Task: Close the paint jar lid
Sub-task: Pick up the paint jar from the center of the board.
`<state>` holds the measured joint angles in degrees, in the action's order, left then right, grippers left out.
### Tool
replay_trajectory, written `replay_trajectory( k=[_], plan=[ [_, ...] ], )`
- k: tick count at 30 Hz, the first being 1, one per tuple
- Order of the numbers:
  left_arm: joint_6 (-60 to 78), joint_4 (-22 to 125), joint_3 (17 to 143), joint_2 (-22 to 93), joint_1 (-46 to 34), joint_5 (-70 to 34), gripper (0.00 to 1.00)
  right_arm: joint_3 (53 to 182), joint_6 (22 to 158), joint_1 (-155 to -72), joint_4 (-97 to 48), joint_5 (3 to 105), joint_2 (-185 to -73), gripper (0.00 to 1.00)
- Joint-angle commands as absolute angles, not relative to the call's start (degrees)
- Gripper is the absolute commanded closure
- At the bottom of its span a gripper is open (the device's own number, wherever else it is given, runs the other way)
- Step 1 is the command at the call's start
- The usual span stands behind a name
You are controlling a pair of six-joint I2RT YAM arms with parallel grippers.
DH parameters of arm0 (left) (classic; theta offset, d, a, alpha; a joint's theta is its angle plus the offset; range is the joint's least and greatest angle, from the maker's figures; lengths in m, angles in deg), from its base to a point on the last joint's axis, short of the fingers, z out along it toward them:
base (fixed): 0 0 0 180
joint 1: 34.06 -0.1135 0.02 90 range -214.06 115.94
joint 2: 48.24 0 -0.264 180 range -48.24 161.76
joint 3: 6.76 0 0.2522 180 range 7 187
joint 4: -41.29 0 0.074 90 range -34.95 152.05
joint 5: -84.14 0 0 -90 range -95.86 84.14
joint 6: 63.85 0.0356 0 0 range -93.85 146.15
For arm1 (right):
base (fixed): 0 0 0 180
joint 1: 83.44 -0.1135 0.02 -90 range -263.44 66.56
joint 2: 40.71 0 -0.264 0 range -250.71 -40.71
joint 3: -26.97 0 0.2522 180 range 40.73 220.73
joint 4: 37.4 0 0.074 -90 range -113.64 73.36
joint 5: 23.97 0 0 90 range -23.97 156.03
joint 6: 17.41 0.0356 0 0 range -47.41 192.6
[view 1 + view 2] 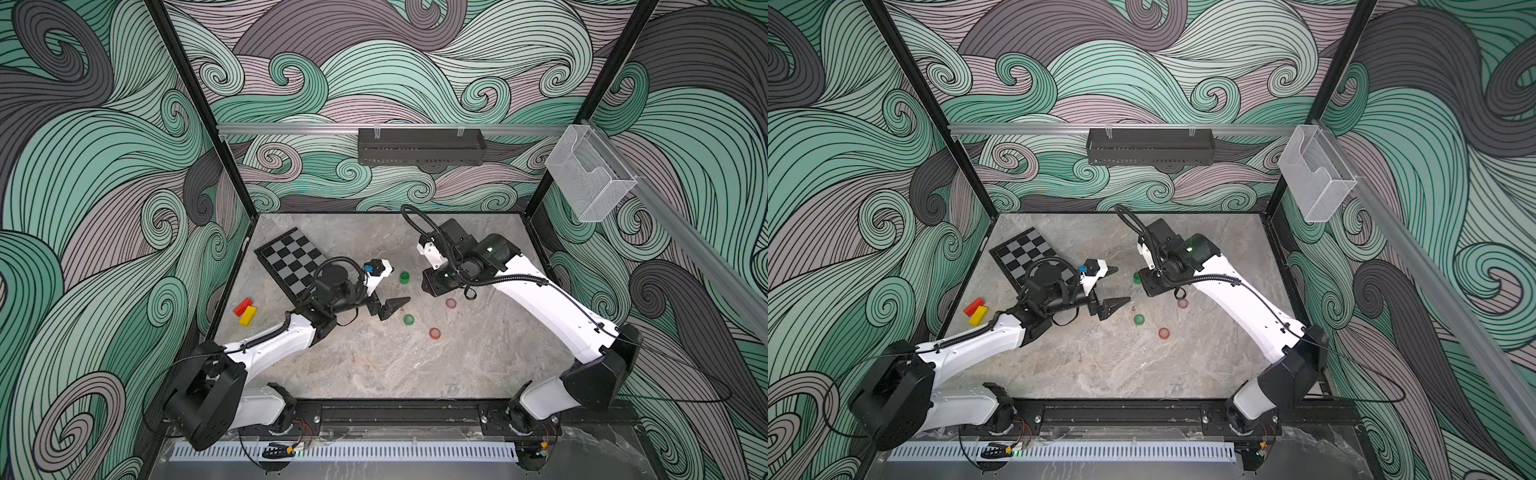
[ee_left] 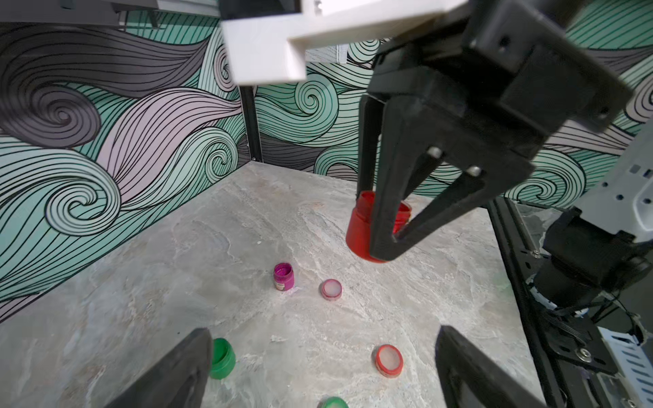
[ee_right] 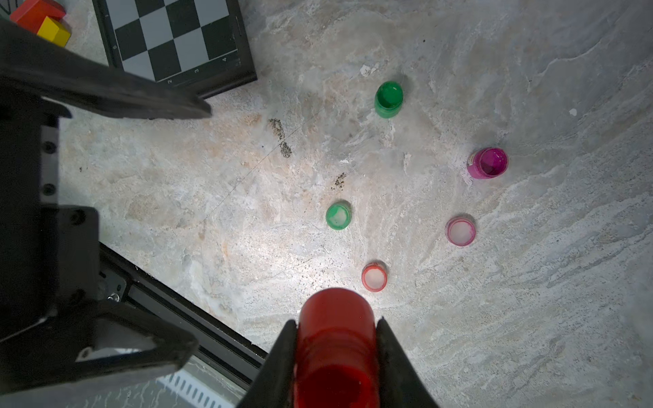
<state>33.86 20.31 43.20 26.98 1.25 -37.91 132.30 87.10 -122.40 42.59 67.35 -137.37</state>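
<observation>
One red paint jar (image 3: 335, 339), lid off, mouth upward, gripped around its body by right claw (image 3: 335, 322), fingers closed tight against both sides. Held in the air, clear of surface (image 1: 374, 365), over its middle. Hidden beneath right arm in both top views.

One red lid (image 1: 434, 333), inner face up, flat on surface, apart from jar, untouched.

One left claw (image 2: 325, 330), spread wide, holding nothing, raised near centre, pointing toward 3 o'clock in both top views.

One green lid (image 1: 409, 319), inner face up, at 10 o'clock from red lid.

One green jar (image 1: 404, 277), uncapped, upright, at 12 o'clock from green lid.

One pink lid (image 1: 451, 303), inner face up, at 1 o'clock from red lid.

One magenta jar (image 3: 487, 163), uncapped, upright, near pink lid; visible in wrist views only.

One chessboard (image 1: 291, 257), at 10 o'clock of surface, corner under left arm.

Two blocks, red block (image 1: 242, 306) and yellow block (image 1: 247, 316), touching, at 9 o'clock edge.
</observation>
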Motion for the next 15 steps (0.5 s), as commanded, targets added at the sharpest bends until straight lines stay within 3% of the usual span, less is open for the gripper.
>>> replay_trajectory(
  k=[1,15],
  plan=[
    [38.31,12.76,43.23,28.59,2.74,-37.59,0.03,134.91,87.54,-123.50,43.02,66.14,-138.65,0.67],
    [36.16,5.01,41.07,31.68,4.53,-36.38,0.16,143.40,88.39,-127.33,46.62,65.98,-145.50,0.67]
  ],
)
